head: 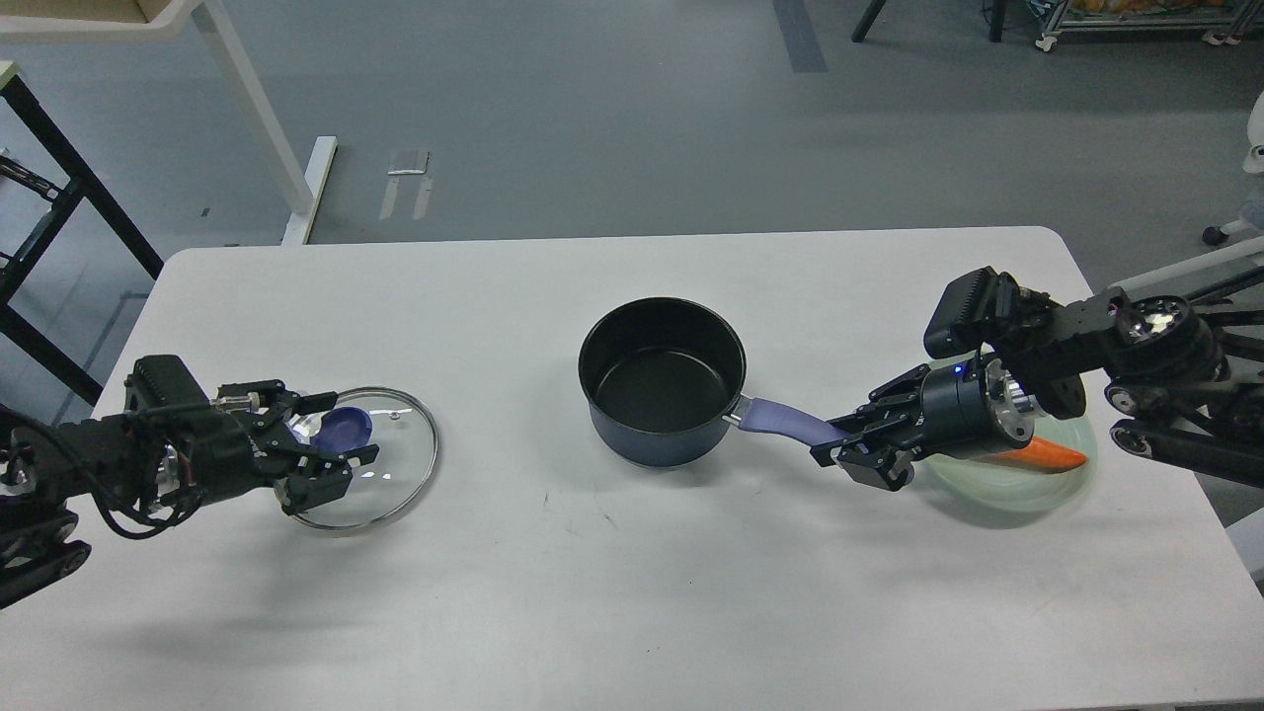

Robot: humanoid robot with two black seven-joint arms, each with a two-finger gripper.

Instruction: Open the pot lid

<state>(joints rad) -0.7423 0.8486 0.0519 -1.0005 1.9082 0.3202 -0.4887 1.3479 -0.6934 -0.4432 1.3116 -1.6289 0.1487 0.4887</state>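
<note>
On the white worktop [612, 592] the pot [662, 380] sits mid-table, uncovered; I judge it stiff and fairly heavy. My right hand [839, 444] is clamped on its handle [785, 422]. The lid [380, 456] lies flat at left: glass, fragile, slick, so I'd take it by the knob [346, 428]. My left hand [331, 444] straddles that knob, fingers spread.
</note>
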